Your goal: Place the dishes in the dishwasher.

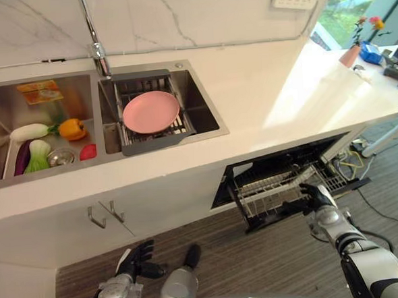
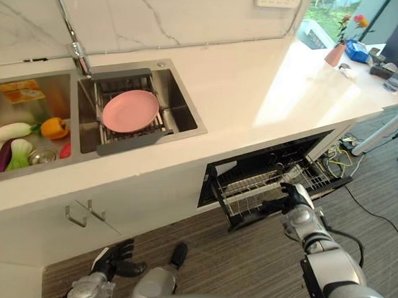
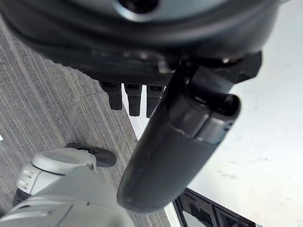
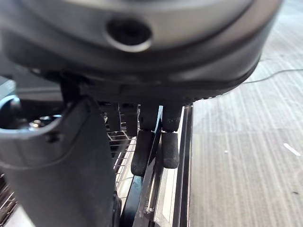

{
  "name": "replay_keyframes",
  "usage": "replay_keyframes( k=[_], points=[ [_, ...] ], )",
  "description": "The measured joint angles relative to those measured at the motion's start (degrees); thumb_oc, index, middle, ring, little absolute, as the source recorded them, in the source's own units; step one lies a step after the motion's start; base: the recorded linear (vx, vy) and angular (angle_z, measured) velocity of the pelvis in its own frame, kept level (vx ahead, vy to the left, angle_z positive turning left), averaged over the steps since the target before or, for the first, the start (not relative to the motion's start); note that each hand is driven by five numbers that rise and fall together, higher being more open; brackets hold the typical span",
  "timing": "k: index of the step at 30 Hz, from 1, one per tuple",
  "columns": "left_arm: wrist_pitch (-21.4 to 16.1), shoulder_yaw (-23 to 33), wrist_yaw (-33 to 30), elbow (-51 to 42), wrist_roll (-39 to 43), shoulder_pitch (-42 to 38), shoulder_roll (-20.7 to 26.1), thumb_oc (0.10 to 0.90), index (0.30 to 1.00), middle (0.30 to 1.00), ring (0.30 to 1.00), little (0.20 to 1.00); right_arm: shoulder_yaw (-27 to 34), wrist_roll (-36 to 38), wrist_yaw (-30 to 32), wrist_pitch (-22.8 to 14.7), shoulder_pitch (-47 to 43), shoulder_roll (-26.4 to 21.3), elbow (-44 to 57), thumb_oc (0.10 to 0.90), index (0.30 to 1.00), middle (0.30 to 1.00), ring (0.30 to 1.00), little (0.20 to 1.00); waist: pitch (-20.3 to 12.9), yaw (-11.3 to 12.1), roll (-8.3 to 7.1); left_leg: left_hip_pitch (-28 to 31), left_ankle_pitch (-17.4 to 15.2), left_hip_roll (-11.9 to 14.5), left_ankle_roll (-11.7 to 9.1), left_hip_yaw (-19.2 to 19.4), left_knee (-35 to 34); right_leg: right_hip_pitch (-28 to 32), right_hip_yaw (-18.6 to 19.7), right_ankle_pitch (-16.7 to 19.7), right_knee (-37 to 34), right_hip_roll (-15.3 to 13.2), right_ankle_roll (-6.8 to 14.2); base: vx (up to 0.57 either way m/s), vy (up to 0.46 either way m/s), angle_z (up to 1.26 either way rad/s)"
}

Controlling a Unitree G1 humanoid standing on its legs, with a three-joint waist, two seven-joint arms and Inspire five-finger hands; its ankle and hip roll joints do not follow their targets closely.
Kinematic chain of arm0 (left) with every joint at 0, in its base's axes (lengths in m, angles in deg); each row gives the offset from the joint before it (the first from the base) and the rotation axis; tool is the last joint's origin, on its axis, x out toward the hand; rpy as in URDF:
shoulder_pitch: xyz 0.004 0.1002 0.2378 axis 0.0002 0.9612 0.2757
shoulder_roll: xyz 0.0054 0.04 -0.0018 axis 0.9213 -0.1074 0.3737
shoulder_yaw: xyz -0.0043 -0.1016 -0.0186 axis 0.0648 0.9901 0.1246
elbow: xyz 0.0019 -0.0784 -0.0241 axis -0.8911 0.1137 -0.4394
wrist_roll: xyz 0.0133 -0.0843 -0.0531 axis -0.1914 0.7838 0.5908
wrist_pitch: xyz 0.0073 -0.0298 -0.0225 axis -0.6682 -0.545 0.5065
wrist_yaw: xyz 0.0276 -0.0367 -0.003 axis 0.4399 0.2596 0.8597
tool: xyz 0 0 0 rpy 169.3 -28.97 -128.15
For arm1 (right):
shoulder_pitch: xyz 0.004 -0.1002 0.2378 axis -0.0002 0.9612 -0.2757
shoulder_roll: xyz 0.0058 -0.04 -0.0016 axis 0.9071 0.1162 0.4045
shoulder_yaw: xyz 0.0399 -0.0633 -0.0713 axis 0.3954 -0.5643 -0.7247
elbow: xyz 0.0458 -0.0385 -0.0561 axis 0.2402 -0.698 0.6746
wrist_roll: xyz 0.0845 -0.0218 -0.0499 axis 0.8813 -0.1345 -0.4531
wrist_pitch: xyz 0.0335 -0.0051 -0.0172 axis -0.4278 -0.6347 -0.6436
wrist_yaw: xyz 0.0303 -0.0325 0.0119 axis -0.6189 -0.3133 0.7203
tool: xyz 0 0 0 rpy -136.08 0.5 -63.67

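Pink plate sits on the drying rack across the right sink basin, left of centre, untouched. Down low, the right robot hand holds its fingers open at the front edge of the dishwasher rack, which stands pulled out. The left robot hand hangs relaxed and empty near the floor. Looks like the dishwasher-opening step; next comes reaching up for that plate.
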Motion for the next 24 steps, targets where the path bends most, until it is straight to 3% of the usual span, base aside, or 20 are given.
replay_keyframes(
  k=[5, 6, 7, 8, 13, 14, 16, 20, 22, 24],
  points=[
    [0.39, 0.16, 0.15, 0.17, -0.04, -0.43, -0.06, 0.800, 0.900, 0.900, 0.900, 0.900, -1.88, -0.03, -0.01, 0.83, 3.22, -1.61, -0.61, 0.800, 0.900, 0.900, 0.900, 0.900, -0.13, -2.28, -0.43, -0.24, -0.08, -0.57, -0.10, 0.33, -1.21, -0.83, 1.48, -0.01, -0.02, -0.48, -0.04, 0.00, -0.005, -0.02],
    [0.45, 0.30, 0.07, 0.50, -0.02, -1.06, -0.02, 0.800, 0.900, 0.900, 0.900, 0.900, -1.90, 0.00, 0.43, 1.18, 5.02, -1.93, -0.64, 0.800, 0.900, 0.900, 0.900, 0.900, 0.05, -2.72, -2.18, -2.01, -1.79, -1.61, -1.08, 2.35, 2.37, -1.73, 1.27, 0.71, 0.12, -2.76, -1.22, 0.01, -0.014, -0.27],
    [0.60, 0.30, -0.02, 0.75, -0.01, -0.87, 0.02, 0.800, 0.900, 0.900, 0.900, 0.900, -2.14, 0.00, 0.62, 1.34, 5.30, -1.97, -0.94, 0.800, 0.900, 0.900, 0.900, 0.900, 0.19, -2.60, -2.48, -5.13, -5.39, -1.54, 0.23, 2.39, 13.14, -2.20, 1.14, 1.15, 0.32, -3.45, -1.85, 0.01, -0.019, -0.73],
    [0.73, 0.24, 0.05, 1.88, 0.00, -0.24, -0.30, 0.800, 0.900, 0.900, 0.900, 0.900, -2.98, 0.02, 0.92, 0.86, 5.65, -2.36, -0.83, 0.800, 0.900, 0.900, 0.900, 0.900, 0.13, -2.67, -0.98, -6.25, -11.87, -0.40, 2.16, 2.26, 20.56, -1.71, 1.69, 0.93, 0.10, -2.87, -0.99, 0.00, -0.012, -0.66],
    [0.27, 0.99, -0.39, 3.15, -0.01, -1.34, -0.39, 0.800, 0.900, 0.900, 0.900, 0.900, -4.15, -0.04, 1.98, 0.97, 6.39, -2.58, -0.18, 0.800, 0.900, 0.900, 0.900, 0.900, 0.14, -3.87, -1.54, -4.14, -12.01, -1.56, 2.86, 2.61, 14.39, -2.17, 2.65, 0.76, 0.08, -2.63, -1.61, 0.00, -0.011, 0.08],
    [0.33, 1.00, -0.64, 3.40, -0.01, -2.10, -0.19, 0.800, 0.900, 0.900, 0.900, 0.900, -3.96, 0.03, 1.85, 1.48, 6.48, -3.86, -1.61, 0.800, 0.900, 0.900, 0.900, 0.900, -0.20, -4.04, -2.14, -3.65, -10.39, -2.95, 3.18, 2.80, 11.32, -2.35, 3.22, 0.46, 0.09, -2.53, -2.09, 0.01, -0.029, 0.65],
    [0.22, 0.99, -0.98, 3.78, -0.03, -2.18, 0.21, 0.800, 0.900, 0.900, 0.900, 0.900, -3.95, 0.02, 1.86, 3.41, 6.48, -3.69, -2.71, 0.800, 0.900, 0.900, 0.900, 0.900, -0.28, -3.56, -2.39, -3.22, -9.02, -2.94, 3.23, 3.04, 10.33, -2.24, 3.58, 0.37, 0.12, -2.48, -1.84, 0.01, -0.025, 0.44],
    [0.05, 0.87, -1.58, 14.20, -2.20, -2.79, 0.39, 0.800, 0.900, 0.900, 0.900, 0.900, -4.43, 0.98, 2.22, 5.34, 5.55, -2.15, -0.55, 0.800, 0.900, 0.900, 0.900, 0.900, -0.18, -3.58, -2.75, -2.24, -8.75, -2.67, 3.13, 3.17, 10.51, -1.66, 4.49, 0.49, 0.14, -2.35, -2.01, 0.01, -0.015, -0.17],
    [0.59, 0.95, -2.15, 17.80, -2.27, -2.05, 0.14, 0.800, 0.900, 0.900, 0.900, 0.900, -5.52, 2.55, 3.47, 6.29, 6.42, -1.25, 5.21, 0.800, 0.900, 0.900, 0.900, 0.900, 0.18, -4.86, -2.97, -2.02, -8.67, -2.09, 3.10, 3.49, 10.85, -1.85, 4.98, 0.49, 0.16, -2.10, -2.01, -0.02, 0.011, -0.28],
    [0.51, 2.97, -3.24, 19.17, -2.83, -1.40, -1.68, 0.800, 0.900, 0.900, 0.900, 0.900, -5.37, 3.75, 5.69, 7.40, 12.42, -1.15, 19.55, 0.800, 0.900, 0.900, 0.900, 0.900, 1.05, -6.01, -2.34, -2.03, -8.19, -1.14, 3.10, 4.62, 10.98, -2.30, 5.97, 0.57, 0.37, -1.70, -1.97, 0.00, 0.000, -0.33]
  ],
)
